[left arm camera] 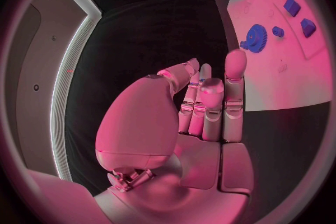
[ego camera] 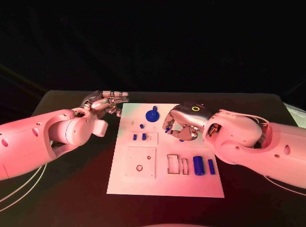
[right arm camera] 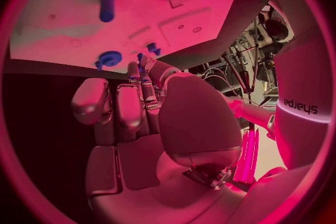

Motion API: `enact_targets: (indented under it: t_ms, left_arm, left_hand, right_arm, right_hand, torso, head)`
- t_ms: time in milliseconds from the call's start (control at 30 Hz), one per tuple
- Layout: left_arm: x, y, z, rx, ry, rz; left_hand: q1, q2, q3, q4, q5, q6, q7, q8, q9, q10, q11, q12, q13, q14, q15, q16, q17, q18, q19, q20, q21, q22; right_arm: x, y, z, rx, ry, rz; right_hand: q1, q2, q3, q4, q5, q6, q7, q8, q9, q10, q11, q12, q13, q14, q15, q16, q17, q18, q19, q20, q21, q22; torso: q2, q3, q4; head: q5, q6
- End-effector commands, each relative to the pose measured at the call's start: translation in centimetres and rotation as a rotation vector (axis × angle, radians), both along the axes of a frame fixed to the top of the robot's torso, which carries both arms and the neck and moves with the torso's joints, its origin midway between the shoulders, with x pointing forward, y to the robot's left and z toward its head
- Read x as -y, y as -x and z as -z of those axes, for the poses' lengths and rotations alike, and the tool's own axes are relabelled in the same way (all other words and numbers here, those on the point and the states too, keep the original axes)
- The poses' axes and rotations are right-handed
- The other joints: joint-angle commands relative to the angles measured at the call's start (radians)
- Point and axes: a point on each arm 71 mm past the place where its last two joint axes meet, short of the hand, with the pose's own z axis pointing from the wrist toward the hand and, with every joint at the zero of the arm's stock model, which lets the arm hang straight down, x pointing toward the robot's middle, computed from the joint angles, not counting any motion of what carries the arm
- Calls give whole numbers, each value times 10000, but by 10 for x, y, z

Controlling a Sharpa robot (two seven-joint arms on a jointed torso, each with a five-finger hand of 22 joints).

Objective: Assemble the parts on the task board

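Blue cylinder (ego camera: pixel 198 165) lengthwise along board (ego camera: pixel 165 187)

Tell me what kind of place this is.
Probably a robotics lab test bench: a black table under dark surroundings, a white task board with small blue parts like a gear, and equipment cabling behind.

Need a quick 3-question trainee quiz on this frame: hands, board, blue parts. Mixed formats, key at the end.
1. True or false: the left hand holds the blue gear.
2. Which hand is over the white board? A) left hand B) right hand
3. Fill in: the blue cylinder lies toward the board's end ____ the robot (nearer / farther from).

Key: 1 false, the hand holds nothing and is beside the board; 2 B; 3 nearer.
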Motion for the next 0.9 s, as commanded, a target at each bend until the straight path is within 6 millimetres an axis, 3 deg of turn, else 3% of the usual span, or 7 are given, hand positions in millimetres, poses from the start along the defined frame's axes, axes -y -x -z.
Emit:
enact_targets:
  t_ms: [33, 433, 900]
  left_arm:
    - [6, 1, 0, -22, 112, 336]
    - [11, 2, 0, -47, 96, 509]
    - [15, 3, -1, 7, 32, 659]
  left_hand:
    - [-35, 84, -62, -3, -36, -88, -10, 58, -16, -67, 1, 43, 10, -54, 19, -63, -17, 179, -54, 23, -48, -17]
    - [-33, 92, -78, -10, -35, -113, -2, 58, -23, -100, 9, 53, 9, -63, 25, -63, -30, 181, -59, 27, -72, -34]
    - [-43, 101, -104, -10, -35, -145, 13, 58, -30, -140, 23, 66, 9, -73, 35, -63, -48, 182, -62, 34, -94, -51]
  right_arm:
    - [-13, 6, 7, -297, -88, -441]
    - [-40, 19, 45, -1509, 480, -1200]
    - [-51, 20, 58, -1587, 604, -1268]
  right_hand:
    - [4, 56, 65, -9, 29, 16, 42, -2, 19, 73, 33, -41, -13, 451, -8, 46, 10, 39, 72, 12, 44, -20]
    - [-22, 82, 84, -26, 83, -38, 87, -32, 36, 47, 74, -92, -59, 438, 14, 38, -5, 46, 59, 26, 26, -54]
    - [-26, 88, 84, -29, 102, -41, 93, -34, 40, 48, 78, -97, -66, 437, 16, 49, 6, 46, 58, 28, 26, -54]
  torso:
    - [-8, -12, 1]
    - [3, -7, -16]
    - [6, 7, 1]
  head:
    - [93, -24]
    - [232, -102]
    - [292, -191]
